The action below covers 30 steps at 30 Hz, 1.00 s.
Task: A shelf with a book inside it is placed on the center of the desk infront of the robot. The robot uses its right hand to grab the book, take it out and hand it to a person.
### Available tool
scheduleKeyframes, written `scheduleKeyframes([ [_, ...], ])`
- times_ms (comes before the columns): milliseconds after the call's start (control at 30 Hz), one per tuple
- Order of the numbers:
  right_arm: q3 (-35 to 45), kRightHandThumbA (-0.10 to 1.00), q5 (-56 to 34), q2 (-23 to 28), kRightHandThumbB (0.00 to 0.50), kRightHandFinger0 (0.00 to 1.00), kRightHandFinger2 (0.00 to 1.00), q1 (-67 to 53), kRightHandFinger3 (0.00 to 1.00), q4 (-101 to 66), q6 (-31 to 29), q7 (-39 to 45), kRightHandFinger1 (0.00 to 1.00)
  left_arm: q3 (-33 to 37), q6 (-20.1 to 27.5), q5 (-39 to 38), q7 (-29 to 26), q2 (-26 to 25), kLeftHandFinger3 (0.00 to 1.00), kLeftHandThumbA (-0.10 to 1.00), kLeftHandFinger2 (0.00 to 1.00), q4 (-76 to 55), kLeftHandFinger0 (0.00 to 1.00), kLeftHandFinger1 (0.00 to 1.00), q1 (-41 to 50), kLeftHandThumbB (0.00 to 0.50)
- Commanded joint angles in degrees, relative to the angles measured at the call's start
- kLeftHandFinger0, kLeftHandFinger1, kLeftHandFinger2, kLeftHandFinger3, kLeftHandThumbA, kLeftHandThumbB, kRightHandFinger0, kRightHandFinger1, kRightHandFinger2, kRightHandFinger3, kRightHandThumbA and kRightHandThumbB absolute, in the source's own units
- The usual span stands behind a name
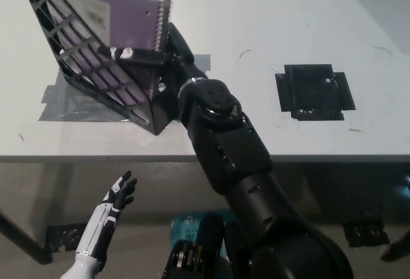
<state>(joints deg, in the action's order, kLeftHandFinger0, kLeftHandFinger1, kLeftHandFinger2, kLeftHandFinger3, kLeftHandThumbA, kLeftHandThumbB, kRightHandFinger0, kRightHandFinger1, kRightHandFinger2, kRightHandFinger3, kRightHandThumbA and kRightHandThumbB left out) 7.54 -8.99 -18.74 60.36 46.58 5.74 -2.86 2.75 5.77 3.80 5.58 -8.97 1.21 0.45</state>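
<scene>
A purple spiral-bound book (118, 15) is tilted partly out of the black wire shelf (83, 77) on the desk's left part. My black right hand (154, 55) is shut on the book near its spiral edge, fingers wrapped across its lower cover. The book's right end sticks up above the shelf's open side. My white left hand (112, 205) rests below the desk edge at the lower left, fingers spread and holding nothing.
The shelf stands on grey tape strips (64, 106) on the white desk (269, 29). A black taped square (314, 92) lies to the right. The desk's front edge runs across the lower middle of the picture.
</scene>
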Motion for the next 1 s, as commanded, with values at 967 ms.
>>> scheduleKeyframes([
  [967, 25.3, 1.00, -38.8, 6.1, 0.001, 0.00, 0.00, 2.5, 0.03, -39.9, 12.1, -14.1, 0.00, -0.1, 1.4, -0.3, 0.6, -0.9, 1.00, 1.00, 1.00, -1.5, 1.00, 1.00, -0.6, 0.196],
])
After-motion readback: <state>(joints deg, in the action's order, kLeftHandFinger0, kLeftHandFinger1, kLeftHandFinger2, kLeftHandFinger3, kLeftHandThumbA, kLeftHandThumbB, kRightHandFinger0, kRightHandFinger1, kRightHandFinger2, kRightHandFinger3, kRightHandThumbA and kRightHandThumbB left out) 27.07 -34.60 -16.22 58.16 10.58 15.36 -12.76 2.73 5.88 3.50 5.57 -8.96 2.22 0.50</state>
